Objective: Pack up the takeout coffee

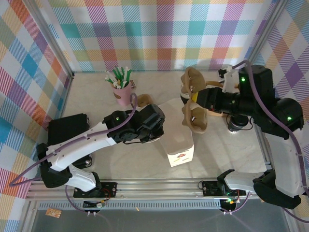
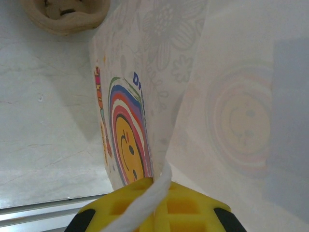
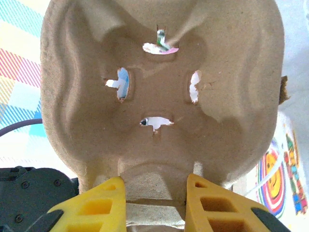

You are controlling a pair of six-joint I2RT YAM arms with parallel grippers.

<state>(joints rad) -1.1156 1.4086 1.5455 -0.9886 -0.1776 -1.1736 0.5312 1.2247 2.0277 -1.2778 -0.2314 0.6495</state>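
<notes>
Left gripper (image 2: 155, 191) pinched shut on bag handle (image 2: 145, 208), steadying paper bag (image 2: 193, 63). Right gripper (image 3: 155, 193) clamps pulp carrier's middle bridge, poised above bag for loading. Takeout coffee (image 1: 237, 124) apparently on table beneath right arm.

This was a robot test room, like a lab, not a real shop. A left robot arm (image 1: 79, 145) and a right robot arm (image 1: 287, 150) were bolted to a metal rail (image 1: 159, 185) at the edge of a pale table (image 1: 91, 99). Shiny metal posts (image 1: 52, 41) held walls (image 1: 159, 34) of bright checked cloth. Purple cables (image 1: 21, 174) ran along the arms. A paper bag (image 1: 178, 140), a cardboard cup tray (image 1: 193, 111) and a pink cup of straws (image 1: 123, 92) were there like play-shop things.
</notes>
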